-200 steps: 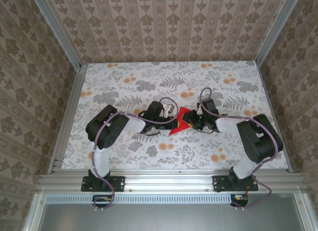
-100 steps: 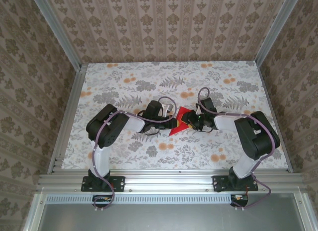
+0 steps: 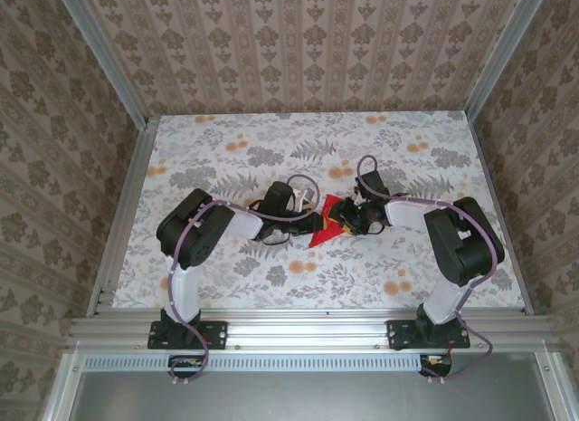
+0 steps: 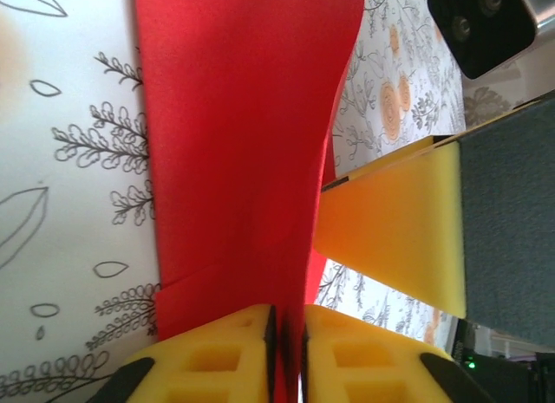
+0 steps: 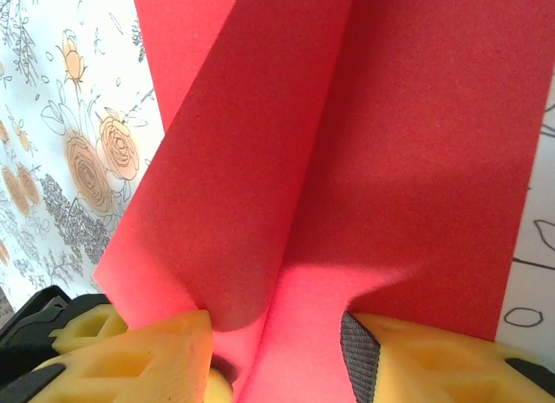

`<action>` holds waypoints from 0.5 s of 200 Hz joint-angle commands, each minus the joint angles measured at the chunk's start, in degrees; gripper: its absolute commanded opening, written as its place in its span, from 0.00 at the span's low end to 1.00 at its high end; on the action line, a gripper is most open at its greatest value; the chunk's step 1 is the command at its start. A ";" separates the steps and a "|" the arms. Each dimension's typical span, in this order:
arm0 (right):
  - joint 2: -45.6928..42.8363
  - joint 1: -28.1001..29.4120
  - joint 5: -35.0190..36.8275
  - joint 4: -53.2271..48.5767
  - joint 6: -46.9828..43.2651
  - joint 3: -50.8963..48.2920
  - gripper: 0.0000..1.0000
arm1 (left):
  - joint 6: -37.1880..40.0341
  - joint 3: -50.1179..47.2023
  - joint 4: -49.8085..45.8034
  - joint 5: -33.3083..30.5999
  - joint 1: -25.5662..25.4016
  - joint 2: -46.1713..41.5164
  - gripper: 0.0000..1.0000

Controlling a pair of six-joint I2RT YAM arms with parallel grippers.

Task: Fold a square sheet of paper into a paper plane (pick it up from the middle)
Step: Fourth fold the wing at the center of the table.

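FOLD IN PROGRESS: Seen from overhead, the red square sheet of paper [image 3: 326, 229], creased into an angular shape, lies near the middle of the floral table [image 3: 226, 149]. The left gripper [image 3: 317, 220] meets it from 9 o'clock and the right gripper [image 3: 350, 219] from 3 o'clock, but from that height neither grip can be read. The left wrist camera shows that gripper's yellow pads [image 4: 217, 355] slightly parted around an upright fold of the sheet, with one right-gripper pad [image 4: 390, 230] just beside the paper at 3 o'clock. The right wrist camera shows its own jaws parted, straddling a raised ridge of the red sheet.
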 commanded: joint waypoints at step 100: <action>7.63 -0.61 13.14 -16.40 1.43 0.26 0.51 | 0.85 -4.05 -4.32 0.16 1.86 -7.49 0.34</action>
